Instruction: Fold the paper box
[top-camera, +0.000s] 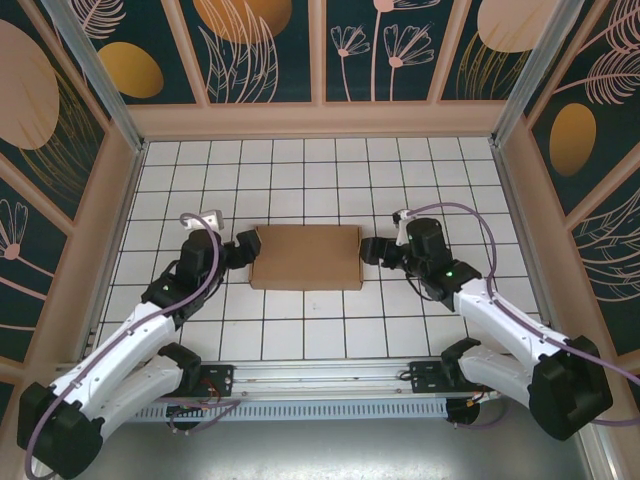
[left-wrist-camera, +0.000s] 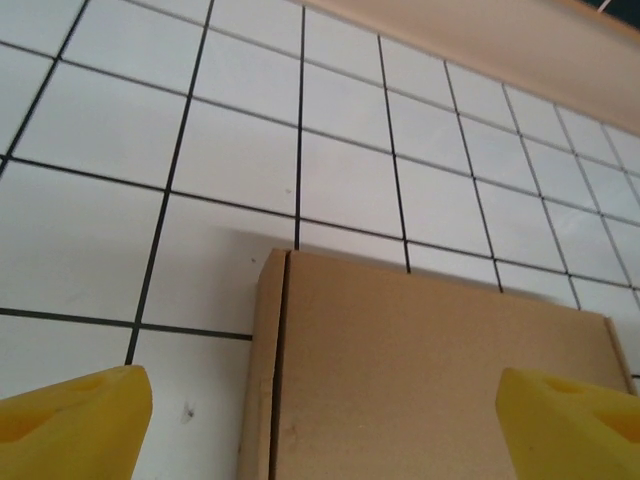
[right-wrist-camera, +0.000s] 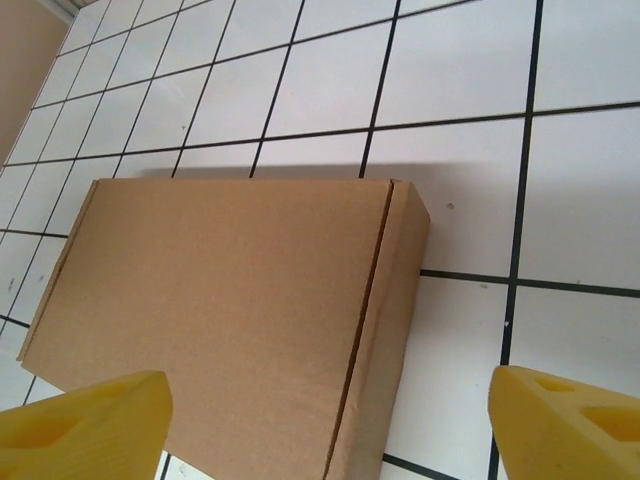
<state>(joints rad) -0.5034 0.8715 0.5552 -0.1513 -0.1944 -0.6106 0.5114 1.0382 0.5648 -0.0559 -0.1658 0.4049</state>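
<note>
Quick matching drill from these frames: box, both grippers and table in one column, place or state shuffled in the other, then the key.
Column 1
1. plain brown cardboard paper box
2. yellow-fingered left gripper
3. yellow-fingered right gripper
4. white tiled table with black grid lines

Column 2
A. open, by the box's right end in the top view
B. folded shut, lying flat
C. open, by the box's left end in the top view
D. carries the box

Pairs: 1-B, 2-C, 3-A, 4-D
</note>
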